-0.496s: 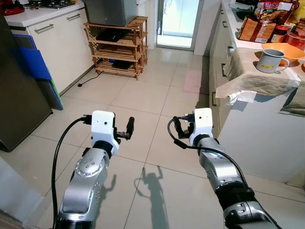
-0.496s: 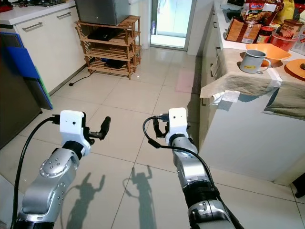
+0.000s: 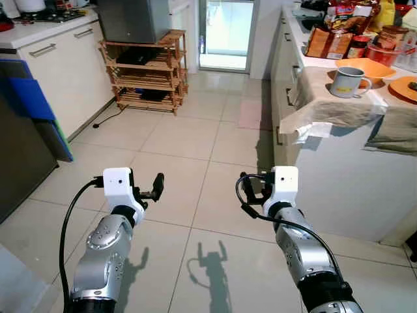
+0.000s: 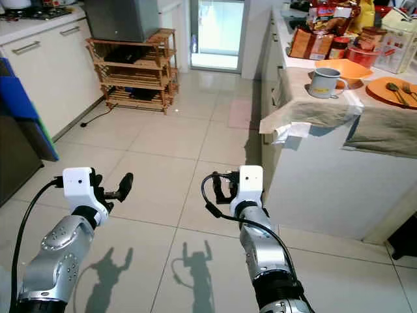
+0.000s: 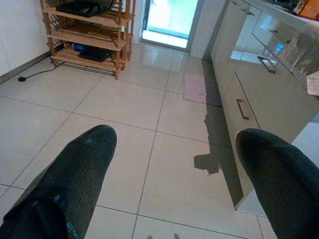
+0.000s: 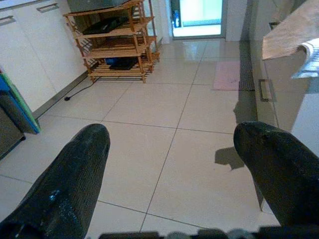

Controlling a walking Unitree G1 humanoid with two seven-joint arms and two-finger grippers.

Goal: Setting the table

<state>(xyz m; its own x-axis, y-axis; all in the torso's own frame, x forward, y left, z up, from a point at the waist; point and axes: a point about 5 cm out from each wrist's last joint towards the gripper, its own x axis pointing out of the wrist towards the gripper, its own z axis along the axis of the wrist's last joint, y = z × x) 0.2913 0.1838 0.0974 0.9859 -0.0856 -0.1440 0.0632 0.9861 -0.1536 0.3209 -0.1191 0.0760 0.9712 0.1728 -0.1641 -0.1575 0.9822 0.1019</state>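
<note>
Pale floor tiles [image 3: 189,137] stretch ahead of us toward a glass door, with a slatted wooden shelf rack [image 3: 144,72] on our left and a white kitchen counter [image 4: 339,176] draped in a beige cloth on our right. Since half a second ago the whole picture has slid: the counter top shows more of itself, and the rack sits further off to the side, so we judge that we have turned or stepped toward the counter, not that anything on it moved.

Our left gripper [image 3: 156,185] and right gripper [image 3: 246,189] hang out in front over bare floor, both with fingers spread wide and holding nothing, as the wrist views confirm.

The tableware waits on the counter, well apart from both grippers: a grey enamel mug [image 4: 323,83] standing on the cloth, a shallow orange bowl [image 4: 344,69] just behind it, and a flat orange plate [image 4: 393,92] carrying what look like a spoon and fork, though they are too small to be sure.

We judge the task barely begun; the approach is bringing those pieces closer, but nothing is yet within reach.
</note>
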